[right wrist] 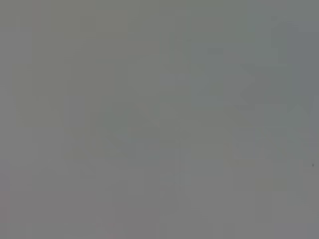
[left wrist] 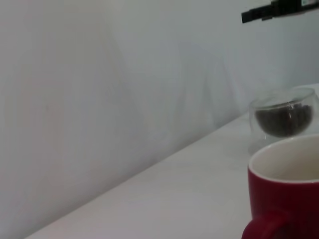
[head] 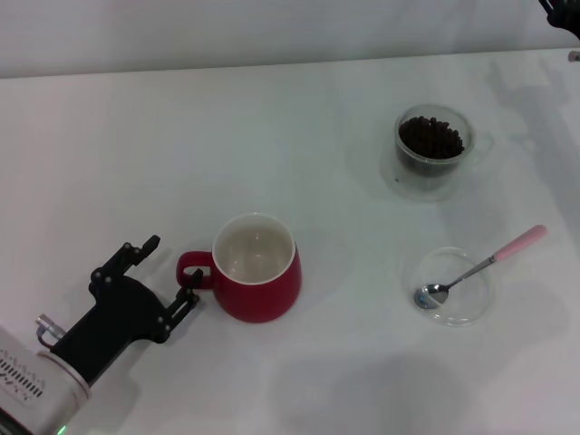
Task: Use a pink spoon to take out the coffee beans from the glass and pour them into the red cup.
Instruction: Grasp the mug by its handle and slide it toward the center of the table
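I see L gripper (head: 169, 272) wide open beside red cup (head: 256, 268) handle, near counter's front-left; R gripper (head: 560, 16) far-right corner, can't tell.

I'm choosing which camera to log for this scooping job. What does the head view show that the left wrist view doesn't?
Only the head view shows the pink spoon, its bowl resting in a flat clear dish, the left gripper with open jaws beside the red cup's handle, and the table from above. Both views show the blank wall beyond the table. Both show the red cup, empty with a white inside, the glass, the coffee beans in it, and a bit of the right arm, raised beyond the glass.
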`<state>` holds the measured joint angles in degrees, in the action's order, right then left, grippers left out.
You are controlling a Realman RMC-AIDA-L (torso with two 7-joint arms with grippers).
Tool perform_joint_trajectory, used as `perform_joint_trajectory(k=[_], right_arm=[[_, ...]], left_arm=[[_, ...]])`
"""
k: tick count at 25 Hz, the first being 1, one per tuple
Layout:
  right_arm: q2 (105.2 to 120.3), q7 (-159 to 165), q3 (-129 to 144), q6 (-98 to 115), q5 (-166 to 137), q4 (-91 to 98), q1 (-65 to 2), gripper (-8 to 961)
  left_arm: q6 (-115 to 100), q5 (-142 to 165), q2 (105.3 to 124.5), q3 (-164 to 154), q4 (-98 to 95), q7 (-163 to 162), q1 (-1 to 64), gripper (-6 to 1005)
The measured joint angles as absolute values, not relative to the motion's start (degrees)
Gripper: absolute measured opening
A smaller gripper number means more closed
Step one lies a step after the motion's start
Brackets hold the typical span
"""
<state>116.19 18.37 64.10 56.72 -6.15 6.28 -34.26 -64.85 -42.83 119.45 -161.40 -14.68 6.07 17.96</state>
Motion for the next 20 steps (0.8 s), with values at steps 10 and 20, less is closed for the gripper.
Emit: perform_joint_trajectory(k=[10, 20], right_arm=[[116.19, 18.4, 64.0, 56.7, -6.2, 6.2, -34.3, 834], [116.17, 18.4, 64.0, 56.7, -6.2, 6.3, -33.9, 832]], left_arm=[[-67.2, -42.6, 119.37, -162.2, -14.6, 5.4, 16.8, 681], [-71.6, -42.9, 119.34, -162.1, -14.6, 5.2, 13.0, 682]])
